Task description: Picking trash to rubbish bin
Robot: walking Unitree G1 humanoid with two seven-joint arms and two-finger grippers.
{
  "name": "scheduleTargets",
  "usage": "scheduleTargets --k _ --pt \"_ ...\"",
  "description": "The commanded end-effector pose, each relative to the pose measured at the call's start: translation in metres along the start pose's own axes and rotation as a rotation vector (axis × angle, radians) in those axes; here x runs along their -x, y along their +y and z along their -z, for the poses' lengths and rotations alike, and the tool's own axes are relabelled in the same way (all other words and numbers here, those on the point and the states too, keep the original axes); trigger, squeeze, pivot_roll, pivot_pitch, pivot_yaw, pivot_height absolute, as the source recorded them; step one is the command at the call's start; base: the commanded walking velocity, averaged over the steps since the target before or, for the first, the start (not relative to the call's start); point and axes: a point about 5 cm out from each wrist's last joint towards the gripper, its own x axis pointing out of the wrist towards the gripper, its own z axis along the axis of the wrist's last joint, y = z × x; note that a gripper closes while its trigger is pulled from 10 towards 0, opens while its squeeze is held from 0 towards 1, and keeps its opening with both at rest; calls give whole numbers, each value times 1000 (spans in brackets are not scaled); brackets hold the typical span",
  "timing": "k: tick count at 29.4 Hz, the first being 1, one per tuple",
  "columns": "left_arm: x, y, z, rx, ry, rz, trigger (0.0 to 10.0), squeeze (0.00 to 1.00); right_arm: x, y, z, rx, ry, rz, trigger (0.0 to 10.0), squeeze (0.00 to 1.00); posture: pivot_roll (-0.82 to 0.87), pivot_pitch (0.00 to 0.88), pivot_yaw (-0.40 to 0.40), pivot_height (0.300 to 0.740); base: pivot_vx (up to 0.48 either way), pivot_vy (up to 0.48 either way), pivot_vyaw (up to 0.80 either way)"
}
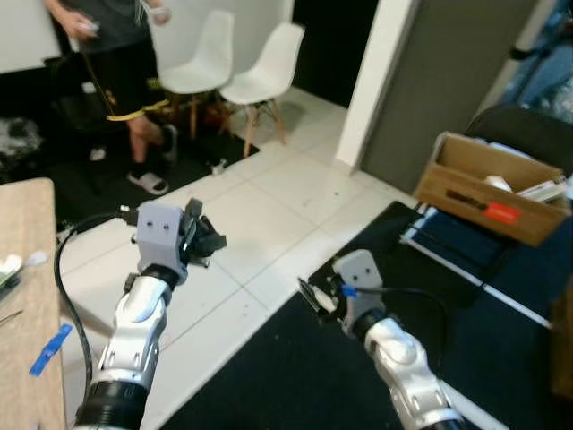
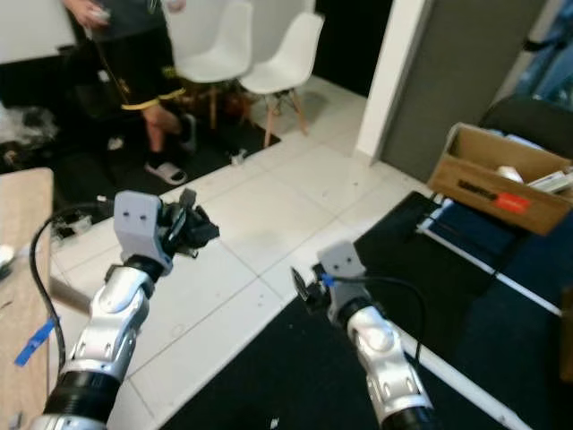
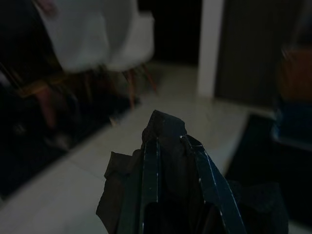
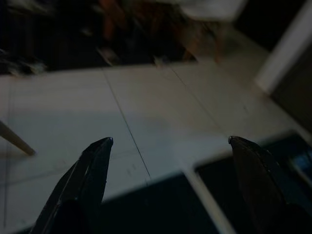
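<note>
R end effector (image 4: pixel 168 146) wide; L end effector (image 1: pixel 208 240) grips dark trash (image 3: pixel 165 129) (shape unclear).

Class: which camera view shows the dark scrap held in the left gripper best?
The left wrist view: the crumpled dark scrap sits close up between the left gripper fingers. Both eye views show it small, a dark lump at the fingertips above the white floor.

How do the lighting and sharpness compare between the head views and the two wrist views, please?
Left and right eye views: evenly lit, slightly soft. Left wrist view: very dark, the white chairs blurred, the left gripper shut on a crumpled black piece of trash. Right wrist view: dim, background soft, the open right gripper sharp.
</note>
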Motion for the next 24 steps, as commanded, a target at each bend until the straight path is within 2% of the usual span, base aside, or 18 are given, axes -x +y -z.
scheduleTargets --k 1,5,9,15,24 --pt "8 -3 20 -4 73 6 10000 0 9 -2 21 -15 93 18 10000 0 -86 51 -32 740 0 0 -800" --pt "9 -4 21 4 74 2 10000 0 11 -3 23 -15 92 24 10000 0 -86 54 -33 740 0 0 -800" --pt "7 -3 26 63 97 -21 10000 0 10 -3 23 -16 86 22 10000 0 -86 54 -34 740 0 0 -800" --pt "2 -7 22 83 88 -12 10000 0 7 -3 23 -16 79 26 10000 0 -80 53 -35 740 0 0 -800" --pt "1 -5 28 93 136 -17 10000 0 4 -3 19 -44 63 42 10000 0 -78 58 -32 740 0 0 -800"
